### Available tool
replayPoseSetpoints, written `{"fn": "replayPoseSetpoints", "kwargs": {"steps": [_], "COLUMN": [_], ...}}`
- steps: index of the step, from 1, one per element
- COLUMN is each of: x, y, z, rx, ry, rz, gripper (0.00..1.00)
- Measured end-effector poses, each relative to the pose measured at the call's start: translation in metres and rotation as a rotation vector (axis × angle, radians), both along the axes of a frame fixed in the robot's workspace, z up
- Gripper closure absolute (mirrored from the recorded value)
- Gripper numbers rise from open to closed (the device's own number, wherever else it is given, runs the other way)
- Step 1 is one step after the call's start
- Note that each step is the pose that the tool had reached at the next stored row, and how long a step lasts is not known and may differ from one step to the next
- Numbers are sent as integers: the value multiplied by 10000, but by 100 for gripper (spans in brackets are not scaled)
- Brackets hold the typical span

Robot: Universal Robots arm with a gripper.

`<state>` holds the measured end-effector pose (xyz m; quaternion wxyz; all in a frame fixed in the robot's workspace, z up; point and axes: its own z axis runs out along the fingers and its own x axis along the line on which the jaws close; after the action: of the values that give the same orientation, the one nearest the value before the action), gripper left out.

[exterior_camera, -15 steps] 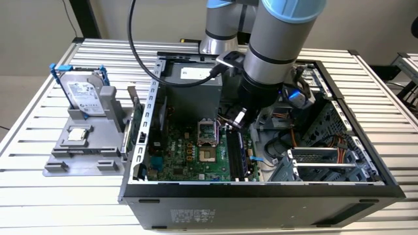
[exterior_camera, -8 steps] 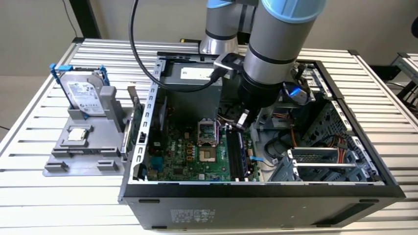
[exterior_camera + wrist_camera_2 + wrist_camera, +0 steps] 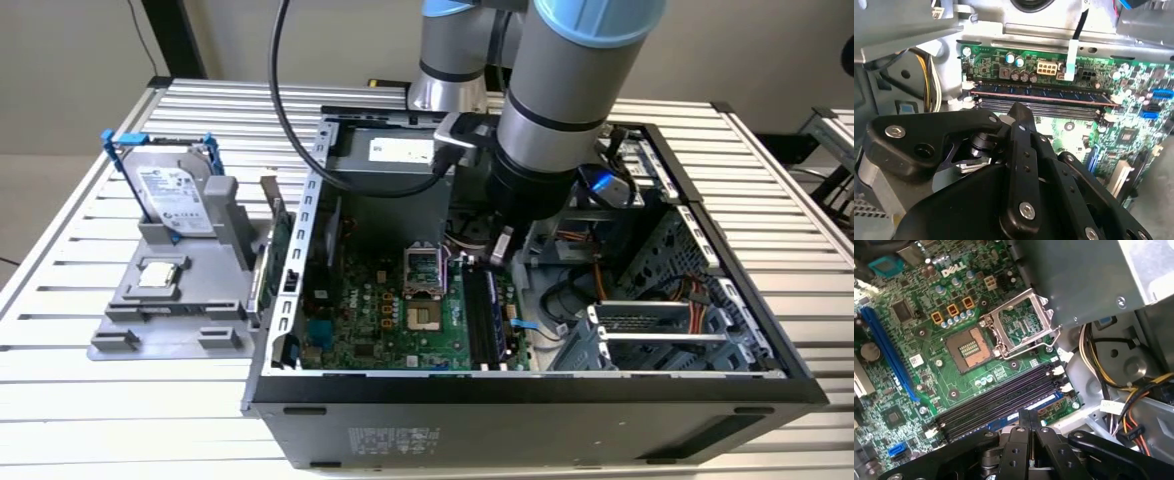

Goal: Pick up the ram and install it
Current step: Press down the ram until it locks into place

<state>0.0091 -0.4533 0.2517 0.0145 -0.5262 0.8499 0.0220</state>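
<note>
Green motherboard (image 3: 919, 347) with open CPU socket (image 3: 970, 347), its metal retention frame (image 3: 1019, 322) flipped up; long black memory slots (image 3: 999, 400) ran beside it; a blue strip, likely the ram (image 3: 1034, 407), sat in the slot nearest the gripper (image 3: 1026, 412); fingers pressed together.

A slatted metal table (image 3: 120, 400) carries an open computer case (image 3: 534, 400), which lies on its side. Just beside the case, toward the exterior view's left, sits a grey plastic fixture (image 3: 167, 310) with a hard drive (image 3: 171, 190) standing upright in it.
</note>
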Motion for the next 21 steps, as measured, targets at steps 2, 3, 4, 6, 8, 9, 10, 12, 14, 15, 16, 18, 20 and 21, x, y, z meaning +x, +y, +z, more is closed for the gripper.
{"fn": "replayPoseSetpoints", "kwargs": {"steps": [2, 3, 4, 6, 8, 9, 10, 12, 14, 15, 16, 18, 20, 21], "x": [1, 1, 0, 1, 1, 1, 1, 1, 1, 1, 1, 1, 1, 1], "y": [-3, -3, -4, -5, -5, -5, -6, -6, -6, -6, -6, -6, -6, -6], "z": [-3, -3, -3, -4, -4, -4, -4, -5, -5, -5, -5, -5, -5, -5], "rx": [1, 0, -1, -1, -1, -2, -2, -3, -4, -4, -5, -5, -7, -7], "ry": [-2, -4, -7, -19, -37, -47, -60, -88, -116, -130, -142, -165, -186, -195], "rz": [205, 327, 459, 764, 1070, 1220, 1363, 1653, 1955, 2113, 2252, 2547, 2856, 3020], "gripper": [100, 100, 100, 100, 100, 100, 100, 100, 100, 100, 100, 100, 100, 100]}}
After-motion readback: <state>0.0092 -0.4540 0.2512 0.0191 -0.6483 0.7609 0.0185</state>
